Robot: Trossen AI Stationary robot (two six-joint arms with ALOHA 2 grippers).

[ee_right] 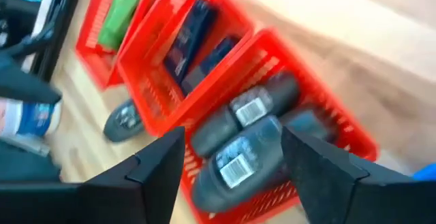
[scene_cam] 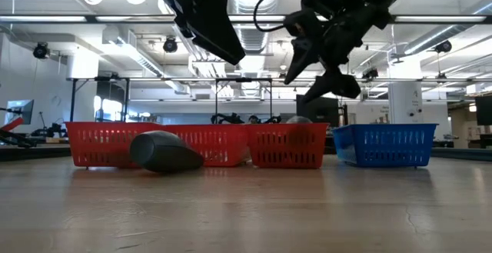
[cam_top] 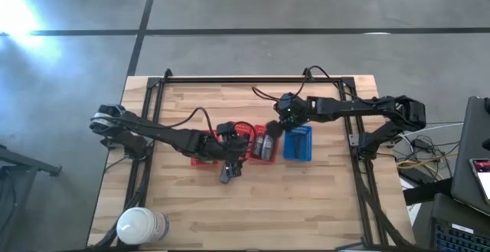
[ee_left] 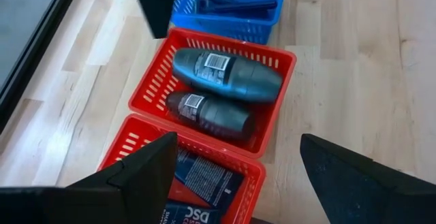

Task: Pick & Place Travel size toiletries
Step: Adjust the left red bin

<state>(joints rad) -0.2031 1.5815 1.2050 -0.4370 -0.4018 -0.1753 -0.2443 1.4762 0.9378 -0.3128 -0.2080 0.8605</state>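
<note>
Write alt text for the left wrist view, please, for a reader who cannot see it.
Two dark grey roll-on bottles lie side by side in a red mesh basket on a wooden table. A blue basket sits beyond it, and a second red basket holding dark blue packets sits nearer. The left gripper hovers above, jaws open.

Both arms reach inward, left claw (cam_top: 230,169) and right claw (cam_top: 277,126) spread, nothing held.
</note>
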